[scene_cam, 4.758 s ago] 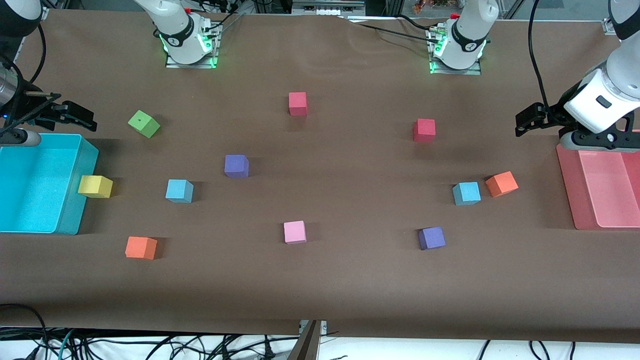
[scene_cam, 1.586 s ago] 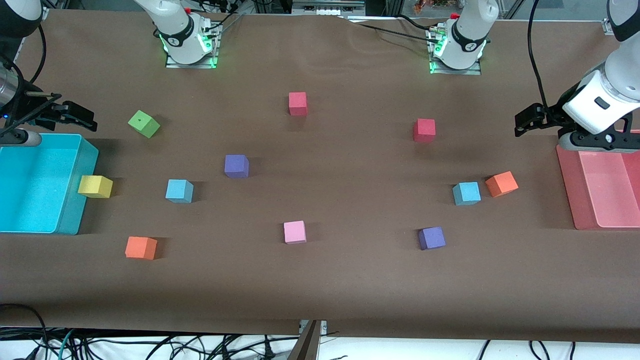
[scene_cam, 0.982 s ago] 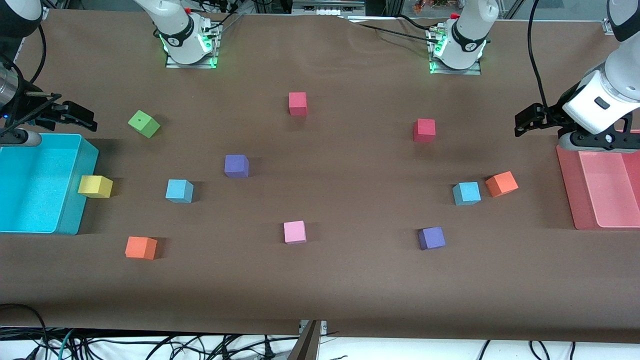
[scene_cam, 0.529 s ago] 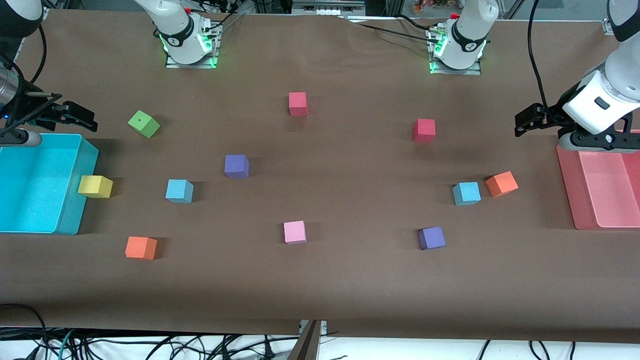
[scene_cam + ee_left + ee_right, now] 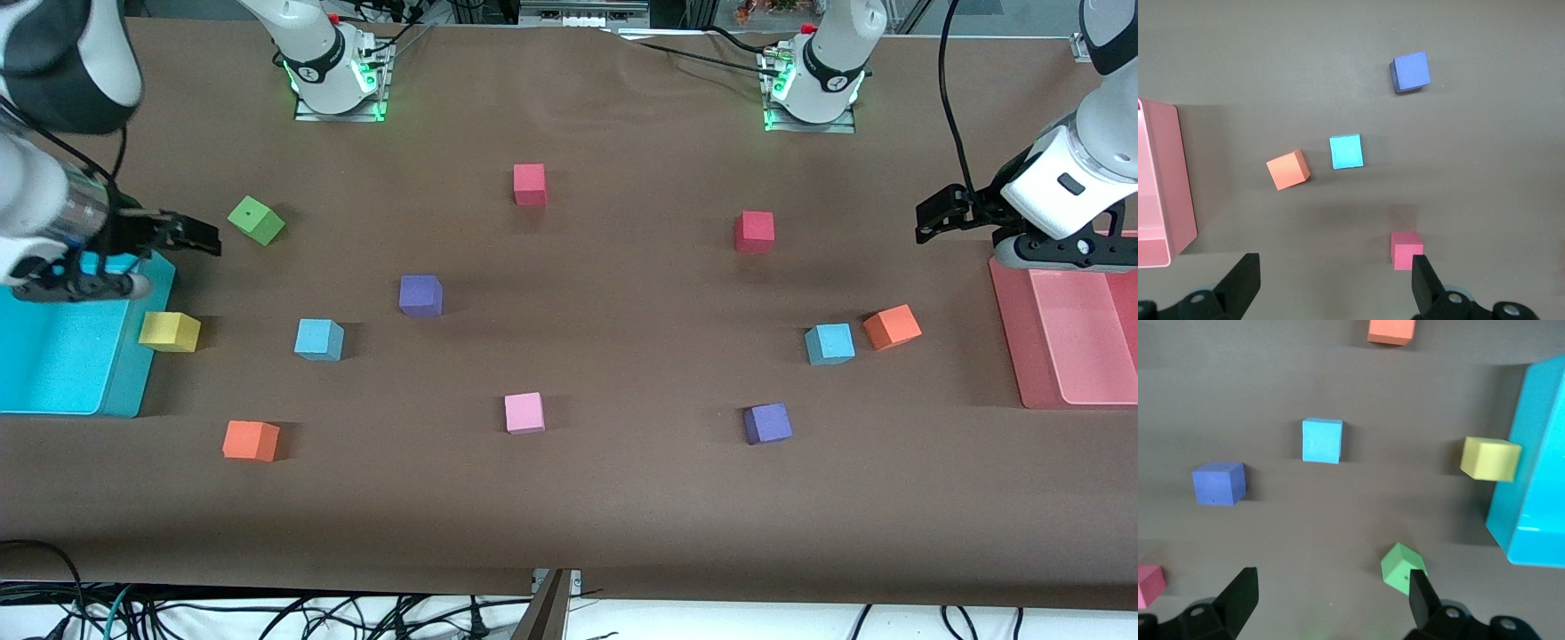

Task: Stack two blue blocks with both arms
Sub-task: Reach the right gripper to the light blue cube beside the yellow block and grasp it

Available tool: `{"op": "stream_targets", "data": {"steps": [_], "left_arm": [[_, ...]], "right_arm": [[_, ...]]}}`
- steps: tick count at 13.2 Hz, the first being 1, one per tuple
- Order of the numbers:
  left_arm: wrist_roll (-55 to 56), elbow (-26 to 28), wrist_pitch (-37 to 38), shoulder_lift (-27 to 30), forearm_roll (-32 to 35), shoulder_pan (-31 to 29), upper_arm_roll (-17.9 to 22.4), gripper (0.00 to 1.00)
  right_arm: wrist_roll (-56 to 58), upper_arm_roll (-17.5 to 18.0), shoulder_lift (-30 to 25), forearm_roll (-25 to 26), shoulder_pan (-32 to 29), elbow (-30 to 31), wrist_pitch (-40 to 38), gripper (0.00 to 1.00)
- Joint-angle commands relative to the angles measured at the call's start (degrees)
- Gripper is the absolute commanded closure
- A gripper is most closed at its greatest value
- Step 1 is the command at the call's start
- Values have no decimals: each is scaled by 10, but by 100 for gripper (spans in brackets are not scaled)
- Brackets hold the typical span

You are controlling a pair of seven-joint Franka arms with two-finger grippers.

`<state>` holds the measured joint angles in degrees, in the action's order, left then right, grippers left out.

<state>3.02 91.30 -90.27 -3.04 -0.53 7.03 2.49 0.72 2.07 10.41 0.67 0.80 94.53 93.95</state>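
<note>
One sky-blue block (image 5: 319, 339) lies toward the right arm's end of the table and shows in the right wrist view (image 5: 1321, 441). The other blue block (image 5: 829, 344) lies toward the left arm's end, beside an orange cube (image 5: 892, 327), and shows in the left wrist view (image 5: 1346, 151). My right gripper (image 5: 197, 238) is open and empty over the table by the turquoise bin's corner, close to the green cube (image 5: 256, 220); its jaws stand wide apart in its wrist view (image 5: 1331, 597). My left gripper (image 5: 932, 219) is open and empty above the table by the pink tray; its wrist view (image 5: 1335, 283) shows the same.
A turquoise bin (image 5: 124, 373) stands at the right arm's end with a yellow cube (image 5: 169, 332) against it. A pink tray (image 5: 1009, 329) stands at the left arm's end. Two purple cubes (image 5: 420, 295) (image 5: 768, 423), two red cubes (image 5: 529, 184) (image 5: 754, 231), a pink cube (image 5: 524, 412) and an orange cube (image 5: 251, 441) are scattered about.
My right arm has swung in over the bin's corner, and its gripper has moved toward the green cube. The left arm and all cubes have not moved.
</note>
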Motion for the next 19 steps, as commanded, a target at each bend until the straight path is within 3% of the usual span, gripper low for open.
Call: {"op": "stream_targets", "data": {"steps": [1, 5, 11, 19], "left_arm": [[-3, 5, -8, 4, 12, 2, 1, 0], [-3, 5, -11, 2, 12, 2, 2, 0], [-3, 10, -15, 2, 12, 2, 3, 0], [-3, 11, -17, 2, 12, 2, 4, 0]], "right_arm": [[-3, 0, 50, 3, 14, -2, 46, 0], [-45, 0, 110, 0, 25, 14, 131, 0], [-60, 1, 119, 0, 28, 144, 308, 0], [-59, 0, 183, 1, 35, 148, 366, 0]]}}
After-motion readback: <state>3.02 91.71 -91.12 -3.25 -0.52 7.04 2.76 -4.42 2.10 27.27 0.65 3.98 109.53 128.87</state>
